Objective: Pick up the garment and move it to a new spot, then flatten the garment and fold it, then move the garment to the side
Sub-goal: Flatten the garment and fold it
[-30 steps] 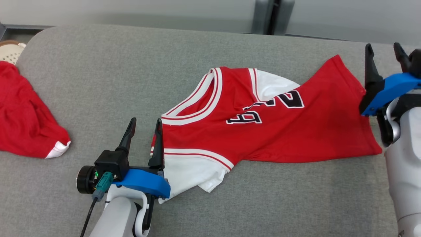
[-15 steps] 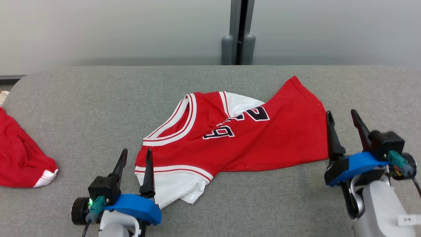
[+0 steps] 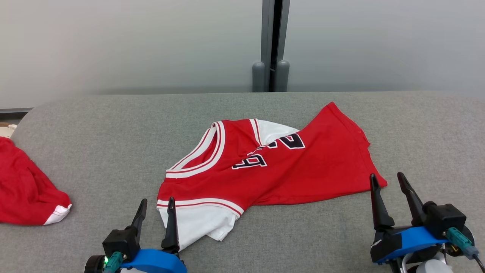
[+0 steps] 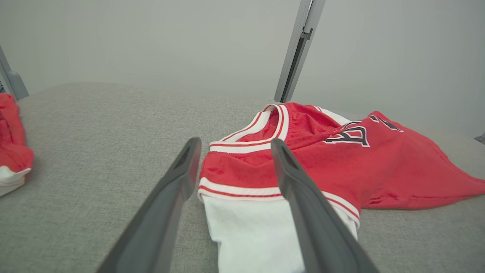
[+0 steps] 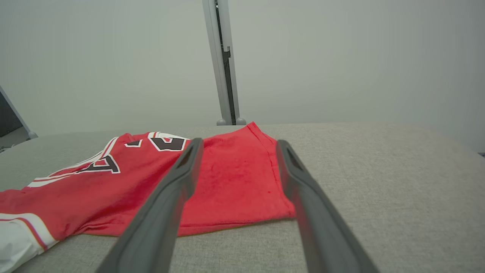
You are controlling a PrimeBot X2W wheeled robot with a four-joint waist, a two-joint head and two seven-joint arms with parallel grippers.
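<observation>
The head camera has tilted up and both arms have drawn back toward the robot, the right gripper (image 3: 386,175) leaving the hem it stood beside. On the grey padded surface (image 3: 113,132), the rumpled red basketball jersey (image 3: 265,167) lies just ahead of both spread, empty grippers, its white sleeve at the left gripper (image 3: 157,200). Flattening seems in hand: next, pinch sleeve and hem corner and pull apart. A second red garment (image 3: 26,193), well outside the left gripper, blocks nothing.

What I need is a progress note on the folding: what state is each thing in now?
Jersey: lying rumpled on the grey cushion, unfolded, held by nothing.
Left gripper: open, empty, at the jersey's near left end.
Right gripper: open, empty, at the jersey's right end.
Other red garment: bunched up at the cushion's left edge.
</observation>
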